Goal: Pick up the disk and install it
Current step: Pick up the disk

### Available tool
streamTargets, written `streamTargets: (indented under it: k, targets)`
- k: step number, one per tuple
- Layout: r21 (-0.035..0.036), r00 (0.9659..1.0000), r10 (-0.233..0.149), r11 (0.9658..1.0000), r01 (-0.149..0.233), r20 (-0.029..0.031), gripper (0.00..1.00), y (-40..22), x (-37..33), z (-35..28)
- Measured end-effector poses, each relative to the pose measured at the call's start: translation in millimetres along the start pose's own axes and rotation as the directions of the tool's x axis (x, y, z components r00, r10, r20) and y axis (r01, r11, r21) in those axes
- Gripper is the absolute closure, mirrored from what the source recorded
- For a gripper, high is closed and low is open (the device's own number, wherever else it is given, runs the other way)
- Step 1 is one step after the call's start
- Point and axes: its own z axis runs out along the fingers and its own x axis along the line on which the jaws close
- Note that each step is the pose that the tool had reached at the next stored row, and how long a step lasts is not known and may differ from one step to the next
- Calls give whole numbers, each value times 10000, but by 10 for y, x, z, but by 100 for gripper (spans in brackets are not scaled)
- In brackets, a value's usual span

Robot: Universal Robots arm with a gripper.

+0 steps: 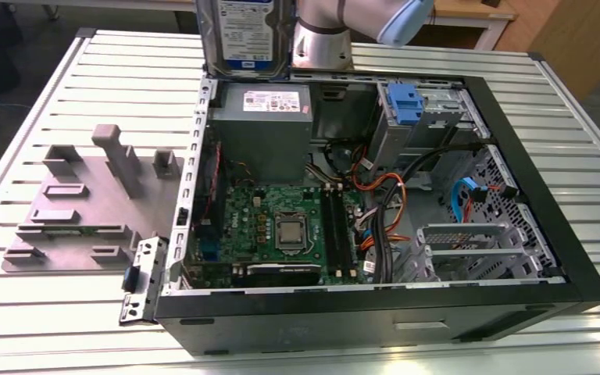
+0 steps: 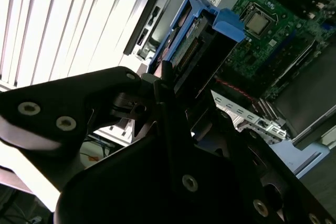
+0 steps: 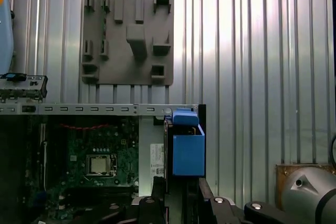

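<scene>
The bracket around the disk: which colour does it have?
Blue. The bracket on the disk shows best in the first wrist view.

Open computer case (image 1: 383, 312) with green motherboard (image 1: 279, 226), grey fixture plate (image 1: 81, 203) beside it, on slatted table (image 1: 50, 328).

The arm (image 1: 319, 39) is a fat silver-grey tube with a pale blue cap (image 1: 405, 19) on its joint. Its gripper (image 2: 184, 85) is matte black and angular, studded with round silver screws (image 2: 65, 123). A rounded grey housing (image 3: 310, 198) carries one small screw too.
</scene>
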Motion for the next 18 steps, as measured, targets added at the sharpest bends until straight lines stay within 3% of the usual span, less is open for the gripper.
streamTargets:
  k: [18]
  targets:
    - [0,10000,0,10000,0,0,65,-648,-5,-29]
